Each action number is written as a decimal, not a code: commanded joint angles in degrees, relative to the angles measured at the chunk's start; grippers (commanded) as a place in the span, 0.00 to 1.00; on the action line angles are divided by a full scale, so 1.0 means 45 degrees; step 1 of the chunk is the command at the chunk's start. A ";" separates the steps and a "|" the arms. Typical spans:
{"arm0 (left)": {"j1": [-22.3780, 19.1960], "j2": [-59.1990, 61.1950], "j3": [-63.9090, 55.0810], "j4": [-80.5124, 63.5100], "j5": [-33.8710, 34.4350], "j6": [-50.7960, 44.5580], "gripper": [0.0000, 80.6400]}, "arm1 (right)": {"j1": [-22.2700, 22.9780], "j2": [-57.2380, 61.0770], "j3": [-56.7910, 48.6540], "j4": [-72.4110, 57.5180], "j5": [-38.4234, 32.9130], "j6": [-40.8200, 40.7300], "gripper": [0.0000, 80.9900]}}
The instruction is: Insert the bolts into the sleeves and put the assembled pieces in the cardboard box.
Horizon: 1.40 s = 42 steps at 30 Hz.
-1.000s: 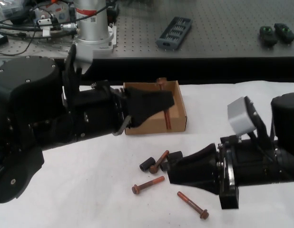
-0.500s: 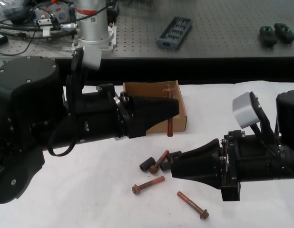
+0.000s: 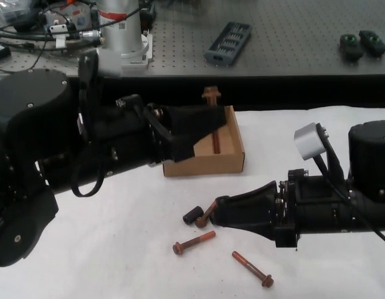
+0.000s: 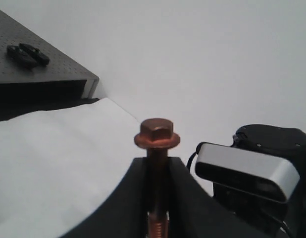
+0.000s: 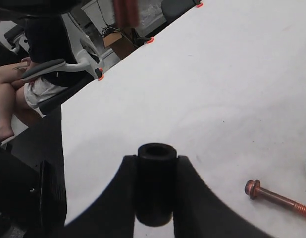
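**Copper bolt [image 4: 157,140] and black sleeve [image 5: 156,188] gripped, not yet joined**

Your left gripper [image 4: 157,166] clamps the bolt head-up over the cardboard box [image 3: 205,165]; your right gripper [image 5: 156,163] clenches the sleeve in front of that box. Three loose bolts [image 3: 194,242] and a loose sleeve [image 3: 192,215] wait there too, so most work remains.

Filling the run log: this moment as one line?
left gripper shut on bolt | right gripper shut on sleeve | loose bolt on bench
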 commanded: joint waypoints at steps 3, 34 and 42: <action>-0.0050 -0.0001 -0.0147 -0.0585 -0.0618 -0.0294 0.01 | -0.0016 -0.0018 -0.0048 -0.0992 -0.0259 0.0434 0.05; -0.0050 -0.0001 0.2773 -0.3951 0.0388 -0.2455 0.01 | -0.0016 -0.0018 -0.0048 -0.1916 -0.0660 0.1046 0.05; -0.0050 -0.0001 0.1868 -0.3861 0.0288 -0.2122 0.01 | -0.0016 0.0018 -0.0048 -0.1111 -0.1571 0.0600 0.05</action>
